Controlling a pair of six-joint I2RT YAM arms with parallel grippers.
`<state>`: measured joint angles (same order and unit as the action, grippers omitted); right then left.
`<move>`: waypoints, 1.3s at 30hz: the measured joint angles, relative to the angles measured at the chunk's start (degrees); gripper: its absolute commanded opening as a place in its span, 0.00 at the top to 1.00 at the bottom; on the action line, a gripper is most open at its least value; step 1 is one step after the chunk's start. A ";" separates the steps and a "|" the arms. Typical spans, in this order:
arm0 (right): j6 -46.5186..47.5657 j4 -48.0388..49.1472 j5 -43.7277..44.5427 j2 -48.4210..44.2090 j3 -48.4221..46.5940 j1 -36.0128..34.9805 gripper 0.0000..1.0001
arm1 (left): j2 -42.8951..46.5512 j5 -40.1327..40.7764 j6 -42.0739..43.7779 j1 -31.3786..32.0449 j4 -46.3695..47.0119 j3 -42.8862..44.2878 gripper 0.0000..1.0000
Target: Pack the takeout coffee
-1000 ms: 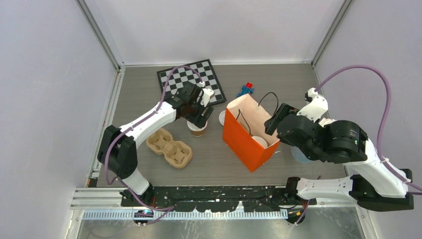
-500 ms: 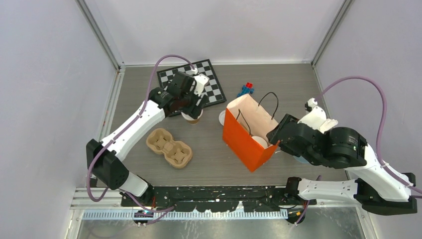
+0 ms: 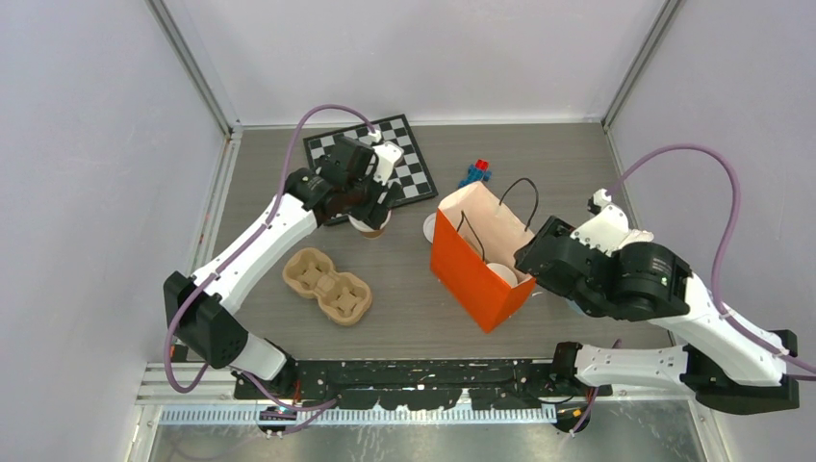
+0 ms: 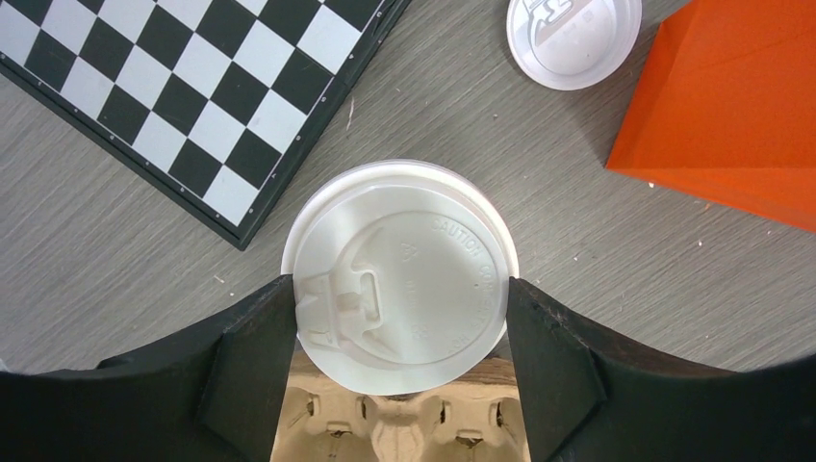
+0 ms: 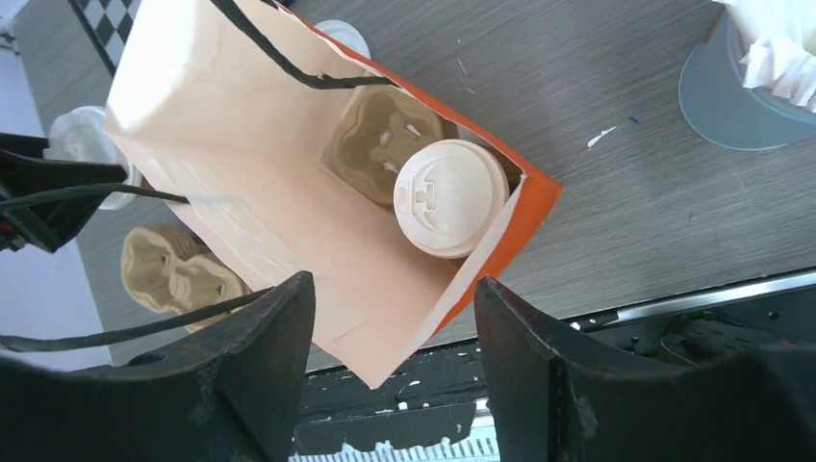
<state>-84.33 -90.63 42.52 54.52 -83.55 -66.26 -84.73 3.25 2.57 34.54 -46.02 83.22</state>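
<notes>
My left gripper (image 3: 371,204) is shut on a brown kraft coffee cup with a white lid (image 3: 370,224), held near the chessboard's front edge. In the left wrist view both fingers (image 4: 241,371) press the sides of that cup (image 4: 399,274). A second lidded cup (image 3: 500,273) stands inside the open orange paper bag (image 3: 476,279), in a pulp holder (image 5: 385,135); it also shows in the right wrist view (image 5: 450,197). My right gripper (image 3: 532,253) is open and empty over the bag's near right corner (image 5: 462,298), its jaws wide apart.
A tan two-cup pulp tray (image 3: 327,286) lies left of the bag. A loose white lid (image 3: 429,228) lies by the bag's far left side. A chessboard (image 3: 414,154) and a blue-and-red toy (image 3: 474,173) sit at the back. A pale blue tumbler (image 5: 746,96) stands right of the bag.
My left gripper has lifted the cup almost straight up. My right gripper has come down slightly, staying over the bag.
</notes>
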 measured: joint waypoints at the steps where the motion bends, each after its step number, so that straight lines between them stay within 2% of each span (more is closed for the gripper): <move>1: -0.07 0.09 0.13 0.66 -0.11 0.00 0.35 | 0.00 0.02 0.15 0.00 -0.04 0.04 0.38; 5: -1.18 0.42 -0.35 1.75 0.66 0.09 0.38 | 0.00 0.26 1.20 0.00 -0.63 1.55 0.38; 13: -2.67 0.31 -1.86 0.61 2.67 1.27 0.36 | 0.00 0.39 1.99 0.00 -0.57 3.23 0.38; 23: -1.33 0.37 -3.65 1.29 2.34 5.01 0.33 | 0.02 0.68 2.62 0.00 -0.55 3.23 0.39; 29: -0.09 0.35 -3.65 2.23 2.47 6.01 0.35 | 0.02 0.72 2.58 0.00 -0.59 3.23 0.38; 31: 0.50 0.35 -3.67 3.08 2.47 6.03 0.38 | 0.02 0.72 2.43 0.00 -0.66 3.30 0.38; 39: 2.25 0.70 -4.98 4.98 4.85 6.51 0.63 | 0.02 0.61 1.62 0.00 -1.03 5.33 0.39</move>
<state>-82.08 -89.93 37.54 59.51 -78.70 -59.75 -84.71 3.86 4.19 34.54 -47.05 88.55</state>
